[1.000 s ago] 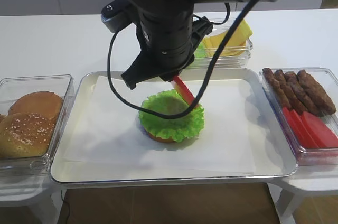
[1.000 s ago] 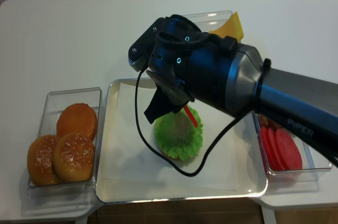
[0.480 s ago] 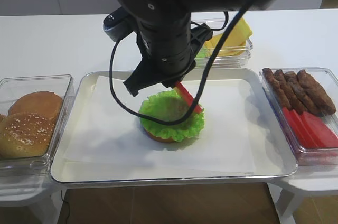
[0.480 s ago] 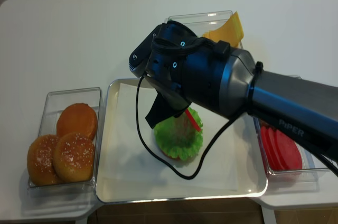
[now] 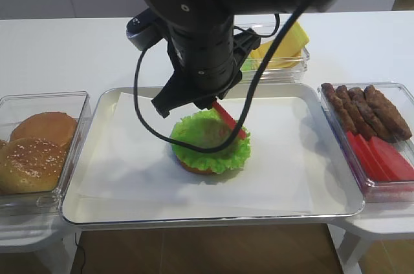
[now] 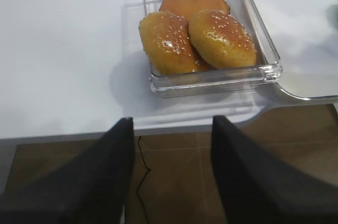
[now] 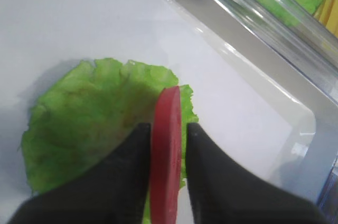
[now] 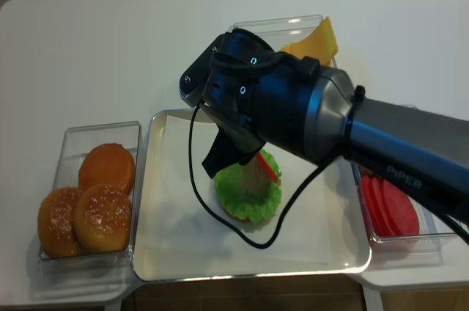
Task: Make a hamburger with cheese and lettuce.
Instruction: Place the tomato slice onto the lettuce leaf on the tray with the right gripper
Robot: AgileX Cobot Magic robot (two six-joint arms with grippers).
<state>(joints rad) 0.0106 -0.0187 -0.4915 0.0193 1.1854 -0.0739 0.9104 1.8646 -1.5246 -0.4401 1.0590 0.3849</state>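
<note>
Buns (image 5: 35,151): three wait in the left bin, none used as a top.
Left gripper (image 6: 171,174): half open, empty, beside the buns.
Hamburger (image 5: 210,141): on the tray (image 5: 84,212); bun half and lettuce (image 7: 90,123) laid.
Right gripper (image 7: 166,152): opening to release a red slice (image 7: 165,150) edge-up over the lettuce.
Cheese (image 5: 284,48): in the far bin, not yet added.

Bun base and lettuce stacked on the tray, cheese in its box behind

The low round hamburger (image 5: 210,151) is a brown bun half under a ruffled bright green lettuce leaf (image 7: 90,123) with a paler centre. A round red slice (image 7: 165,155) stands on edge above it. Thin glossy pale yellow cheese squares (image 5: 283,44) lean in a clear box behind.
</note>
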